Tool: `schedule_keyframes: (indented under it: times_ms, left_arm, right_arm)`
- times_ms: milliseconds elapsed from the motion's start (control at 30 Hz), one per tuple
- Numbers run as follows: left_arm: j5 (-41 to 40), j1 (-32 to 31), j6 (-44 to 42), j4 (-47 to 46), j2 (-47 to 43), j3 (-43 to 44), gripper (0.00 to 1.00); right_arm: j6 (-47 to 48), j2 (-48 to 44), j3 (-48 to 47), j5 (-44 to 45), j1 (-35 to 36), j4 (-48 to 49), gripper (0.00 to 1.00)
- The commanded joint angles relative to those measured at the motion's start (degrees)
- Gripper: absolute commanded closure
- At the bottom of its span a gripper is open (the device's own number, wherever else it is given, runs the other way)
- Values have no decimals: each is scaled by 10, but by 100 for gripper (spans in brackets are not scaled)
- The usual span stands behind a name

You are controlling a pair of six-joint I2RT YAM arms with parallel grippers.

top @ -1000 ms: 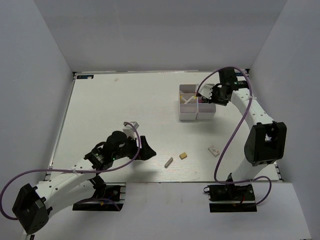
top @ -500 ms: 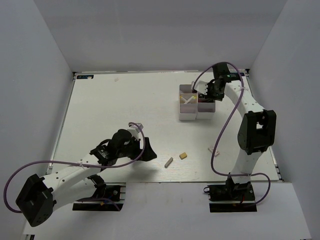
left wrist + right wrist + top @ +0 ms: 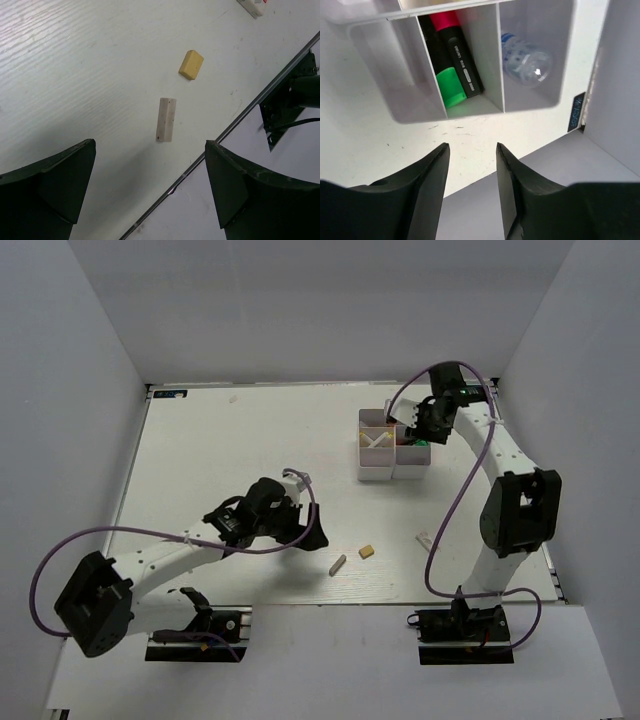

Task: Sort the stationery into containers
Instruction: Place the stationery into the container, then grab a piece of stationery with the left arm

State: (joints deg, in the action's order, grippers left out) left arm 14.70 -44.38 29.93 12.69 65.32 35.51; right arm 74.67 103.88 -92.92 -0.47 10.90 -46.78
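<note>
Hovering with left gripper (image 3: 150, 150), jaws wide apart, short of grey eraser (image 3: 166, 119) lying near table (image 3: 75, 60) edge, tan eraser (image 3: 191, 64) just beyond. Risking pushing it over that edge by closing off-centre. Farther off, poising right gripper (image 3: 470, 155), jaws apart, empty, at box (image 3: 378, 472) holding 2 markers (image 3: 451, 60).

White eraser (image 3: 252, 5) is cut off by the top edge in the left wrist view. Over in the box (image 3: 415, 112), the markers' (image 3: 462, 60) far ends are out of sight, and the clear tube (image 3: 526, 56) is just a blur.
</note>
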Motion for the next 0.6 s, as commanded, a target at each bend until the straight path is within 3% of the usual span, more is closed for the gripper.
schedule_keyframes:
  times_ms: [0, 100, 133, 167, 200, 267, 300, 400, 467, 500, 567]
  left_arm:
    - [22, -15, -47, 11, 40, 48, 0]
    - [16, -29, -62, 18, 74, 83, 0]
    - [16, -29, -62, 24, 81, 88, 0]
    - [16, -37, -62, 24, 90, 88, 2]
    - [16, -47, -67, 24, 108, 102, 4]
    - [16, -56, -67, 30, 127, 114, 12]
    - [16, -68, -67, 36, 137, 128, 16]
    - [9, -94, -73, 64, 180, 161, 27]
    - [-21, -109, -57, 87, 208, 175, 29]
    - [-28, -117, -57, 87, 217, 185, 31]
    - [-57, -138, -37, 109, 236, 196, 34]
  right_arm:
    - [-3, -67, -1, -46, -3, -22, 52]
    - [-115, -112, 3, -117, -16, -10, 65]
    - [-145, -125, 12, -178, -20, -1, 96]
    - [-245, -174, 27, -195, -24, 7, 100]
    - [-276, -191, 100, -210, -29, 45, 100]
    - [-332, -248, 156, -282, -29, 63, 100]
    - [-348, -299, 238, -297, -29, 80, 100]
    - [-404, -369, 340, -327, -31, 114, 100]
    - [-416, -391, 381, -323, -33, 120, 88]
    - [-416, -418, 391, -318, -33, 112, 66]
    - [-418, -437, 419, -316, -33, 114, 50]
